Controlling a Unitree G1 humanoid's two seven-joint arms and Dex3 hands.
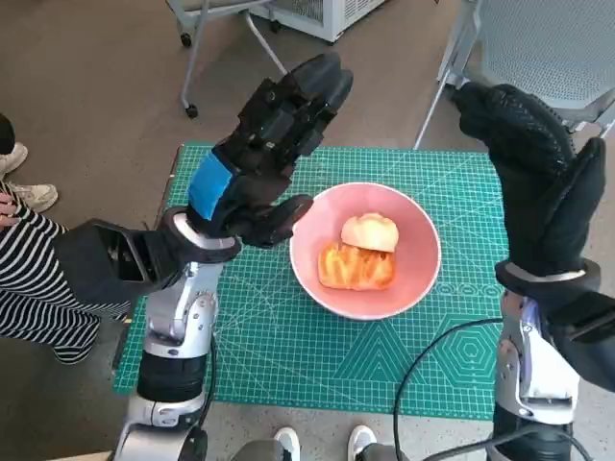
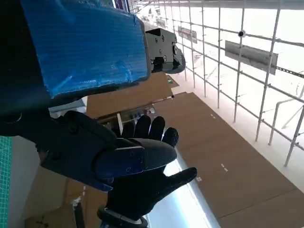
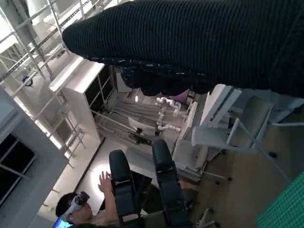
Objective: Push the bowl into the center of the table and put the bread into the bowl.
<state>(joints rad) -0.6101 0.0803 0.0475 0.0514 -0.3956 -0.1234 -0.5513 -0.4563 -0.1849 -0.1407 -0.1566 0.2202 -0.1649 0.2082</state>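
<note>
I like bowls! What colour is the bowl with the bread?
Pink; the bowl shows best in the head view.

green cutting mat (image 1: 288, 355), pink bowl (image 1: 415, 279) on it

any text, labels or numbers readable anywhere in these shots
None can be read.
The green mat carries only white grid lines and shapes; any scale marks are too small to read.
Signs on the window frame in the left wrist view are too blurred.
The bowl and bread bear none.

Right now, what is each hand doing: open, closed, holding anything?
Left hand: open, raised above the table, holding nothing.
Right hand: open, raised, holding nothing.
</note>
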